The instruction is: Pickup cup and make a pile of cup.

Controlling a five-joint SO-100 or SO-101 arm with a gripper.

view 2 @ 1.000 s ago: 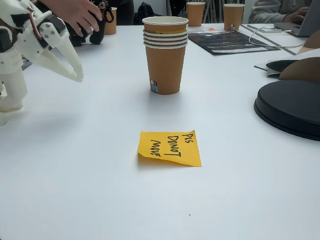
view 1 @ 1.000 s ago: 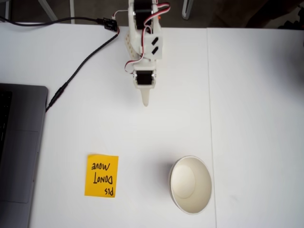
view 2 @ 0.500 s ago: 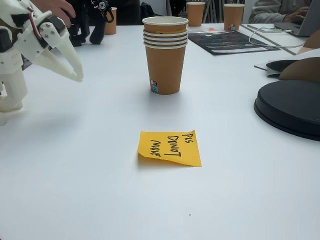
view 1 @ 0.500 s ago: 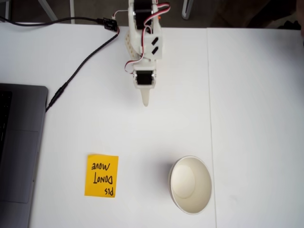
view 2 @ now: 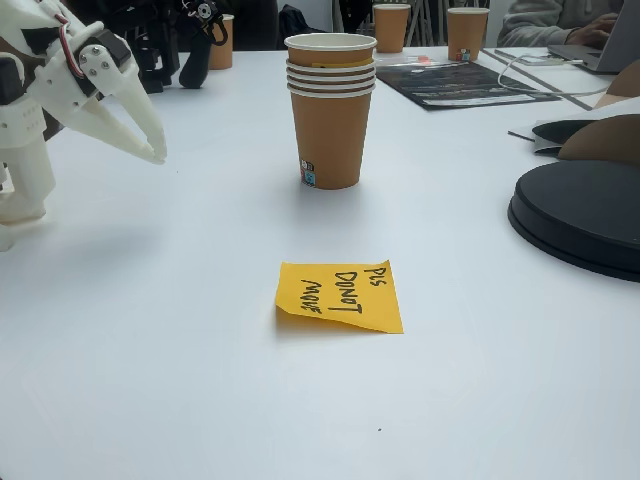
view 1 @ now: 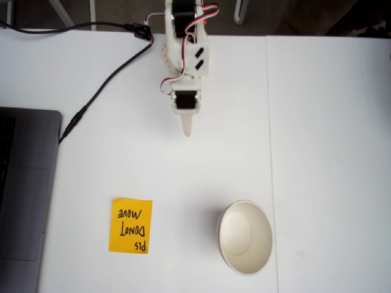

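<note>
Your pile of cup (view 2: 331, 105) stands upright on the white table (view 2: 200, 380), past the orange sticky note (view 2: 340, 295) in the low fixed view; several rolled rims are stacked at its top, four as far as you can count, and the outside is brown, not white. From above, in the other fixed view, you look straight down into the pile of cup (view 1: 244, 237): the inside is white and holds nothing, and extra rim edges show along its lower side. There it sits near the bottom edge, to the right of the sticky note (view 1: 131, 225) and just left of the seam between two table tops. More brown cups (view 2: 391, 26) stand at the far end of the table, too distant to see into. A laptop (view 1: 24, 189) is cut off by the left edge of the top-down view, and a black round object (view 2: 580, 215) is cut by the right edge of the low view. The gripper (view 1: 187, 128) points down the table toward the cups, well apart from them, and holds nothing. In the low view the gripper (view 2: 150, 150) hangs above the table at the left, tilted downward; its fingers read as one tapering point, so you cannot tell whether they are parted or together.
</note>
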